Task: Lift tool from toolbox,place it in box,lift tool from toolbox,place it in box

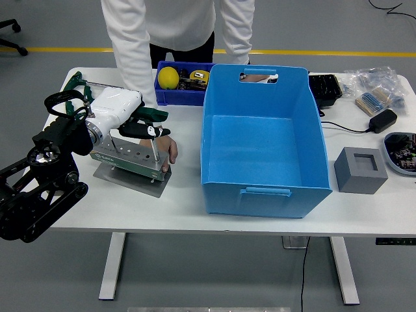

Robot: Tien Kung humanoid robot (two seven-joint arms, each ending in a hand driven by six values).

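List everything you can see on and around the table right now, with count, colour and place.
Toolbox: one, silver metal, table's left.
Box: one, large, blue, empty, table's centre.
Small bin: one, dark blue, far side, left of the box.
Ball: one, yellow, in the small bin.
T-handle hex keys: green handles, table's far left corner.
Block: one, grey, hollow top, right of the box.
Adapter: one, black, far right.
Bagged parts: clear bags, far right corner.
Person's hand: on the toolbox's right end.
Left hand: white and black, over the toolbox; grip unclear.
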